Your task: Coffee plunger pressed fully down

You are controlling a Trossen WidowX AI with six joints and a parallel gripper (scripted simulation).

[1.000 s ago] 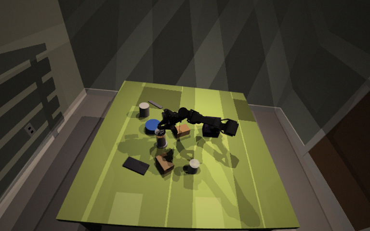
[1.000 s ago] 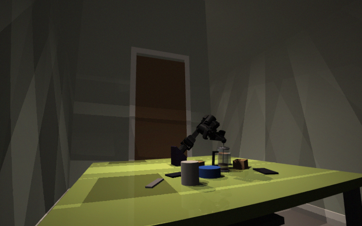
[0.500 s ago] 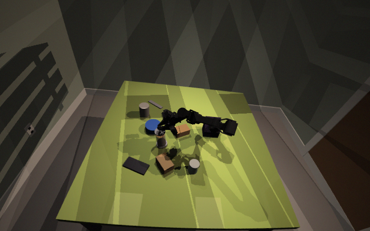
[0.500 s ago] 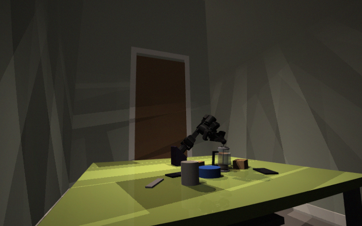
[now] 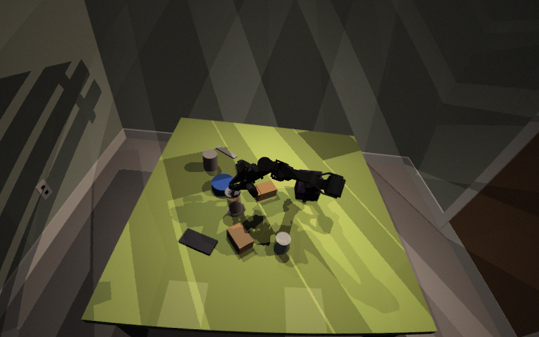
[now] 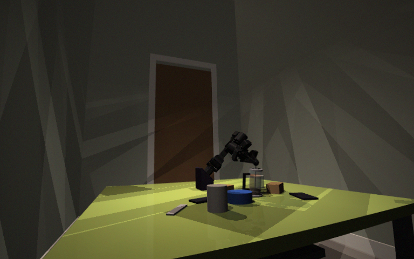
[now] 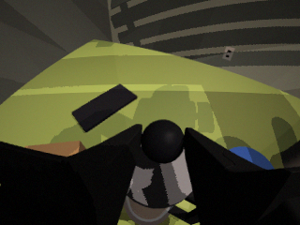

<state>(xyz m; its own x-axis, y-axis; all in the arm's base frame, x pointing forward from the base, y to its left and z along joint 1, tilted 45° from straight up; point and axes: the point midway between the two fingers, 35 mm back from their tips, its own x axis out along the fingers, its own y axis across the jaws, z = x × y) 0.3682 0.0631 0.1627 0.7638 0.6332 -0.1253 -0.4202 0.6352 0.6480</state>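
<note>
The coffee press (image 5: 234, 203) (image 6: 255, 182) (image 7: 157, 189) is a glass cylinder with a dark handle, standing upright near the middle of the green table (image 5: 246, 293) (image 6: 128, 232). Its black plunger knob (image 7: 163, 141) (image 6: 255, 167) sits low, close above the lid. My gripper (image 5: 231, 187) (image 6: 255, 164) (image 7: 163, 131) reaches down from above, and its two dark fingers are shut on the knob from both sides. In the top view the fingers hide the knob.
A blue disc (image 5: 220, 182) (image 6: 239, 196) lies right beside the press, with a grey cylinder (image 5: 210, 159) (image 6: 216, 197) and a grey bar (image 5: 226, 152) (image 6: 176, 209) beyond. Two brown boxes (image 5: 265, 190) (image 5: 239, 236), a dark slab (image 5: 198, 241) (image 7: 103, 107) and a white-topped cylinder (image 5: 282, 241) lie around.
</note>
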